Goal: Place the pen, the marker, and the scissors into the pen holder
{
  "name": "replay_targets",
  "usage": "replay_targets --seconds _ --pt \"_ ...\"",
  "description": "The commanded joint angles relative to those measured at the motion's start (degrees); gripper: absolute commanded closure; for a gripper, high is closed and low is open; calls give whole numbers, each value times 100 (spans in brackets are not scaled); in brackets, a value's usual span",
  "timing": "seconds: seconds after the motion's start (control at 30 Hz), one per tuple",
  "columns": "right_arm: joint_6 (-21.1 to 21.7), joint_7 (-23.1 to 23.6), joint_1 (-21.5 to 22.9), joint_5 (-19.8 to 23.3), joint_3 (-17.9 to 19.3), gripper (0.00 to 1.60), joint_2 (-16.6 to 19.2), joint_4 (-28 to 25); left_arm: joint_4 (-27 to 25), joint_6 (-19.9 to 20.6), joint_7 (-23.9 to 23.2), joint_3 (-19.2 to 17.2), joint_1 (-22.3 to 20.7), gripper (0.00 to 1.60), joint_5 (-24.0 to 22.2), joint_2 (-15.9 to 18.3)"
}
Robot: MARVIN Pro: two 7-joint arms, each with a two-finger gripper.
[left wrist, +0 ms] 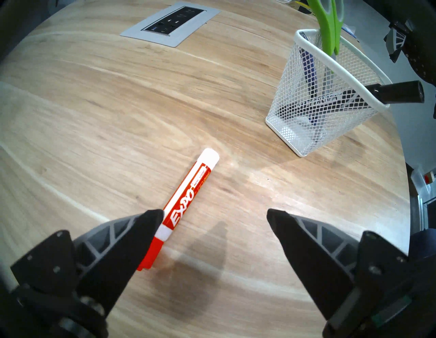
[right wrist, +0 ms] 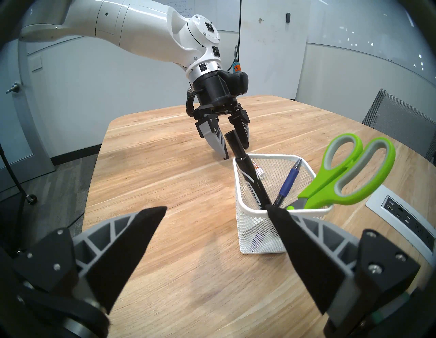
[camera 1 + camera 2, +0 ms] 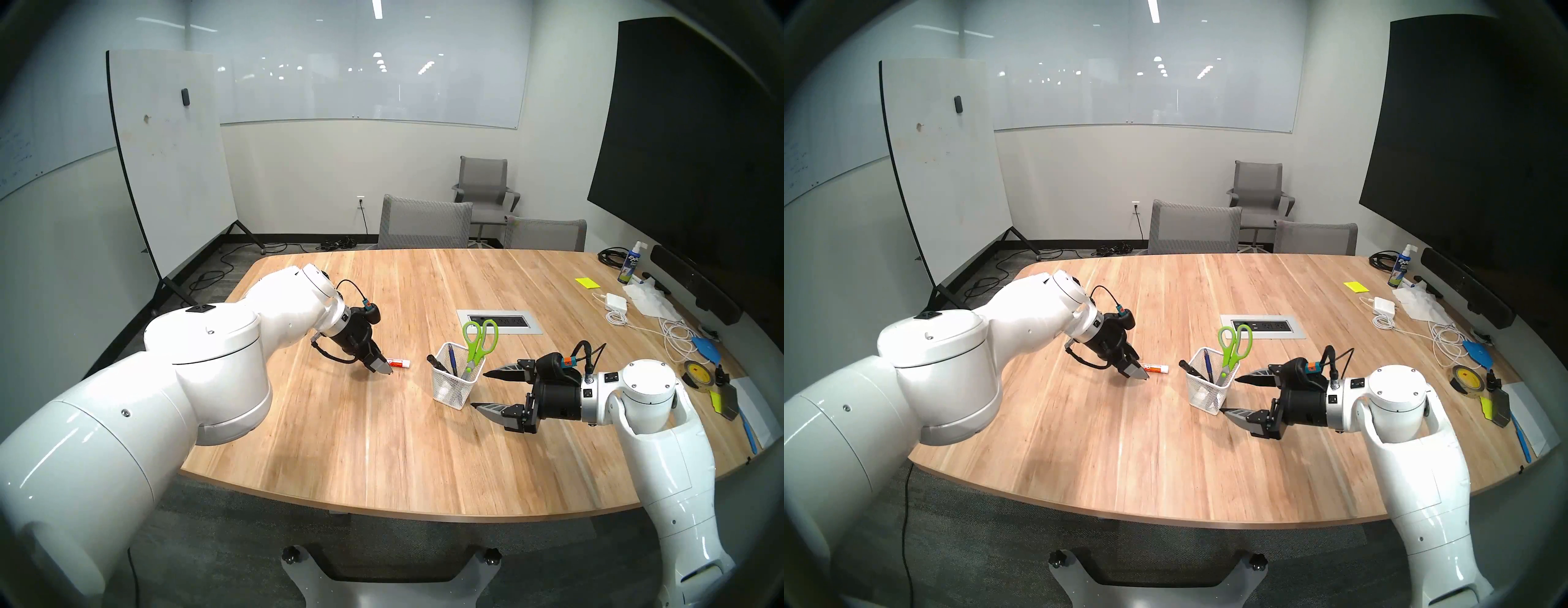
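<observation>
the white mesh pen holder (image 3: 456, 388) stands upright on the wooden bench (image 3: 382, 446), and it carries three things: the blue pen (image 2: 288, 181), the scissors (image 3: 478, 342) with lime-green loops up and blades down, and a black marker (image 2: 252, 179) leaning across it with its end out over the rim. a red-and-white marker (image 1: 188, 200) lies flat on the bench, apart from the holder on the robot's left side (its red cap end sits partly behind one finger in the left wrist view). the left hand (image 1: 214, 216) hangs just above this marker, tilted downward, its fingers spread wide and pinching nothing — one fingertip shows right beside the barrel. the right hand (image 3: 479, 389) hovers just beside the holder, also spread apart and empty, one fingertip near the rim.
</observation>
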Motion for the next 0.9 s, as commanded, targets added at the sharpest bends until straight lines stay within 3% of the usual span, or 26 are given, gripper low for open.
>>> replay_targets --seconds 0.0,0.87 --pt "6 4 57 22 12 0 -7 -82 -23 -32 40 -32 -44 0 -26 -63" --pt "3 9 58 17 14 0 -11 -78 3 -204 199 -111 183 0 -47 -26"
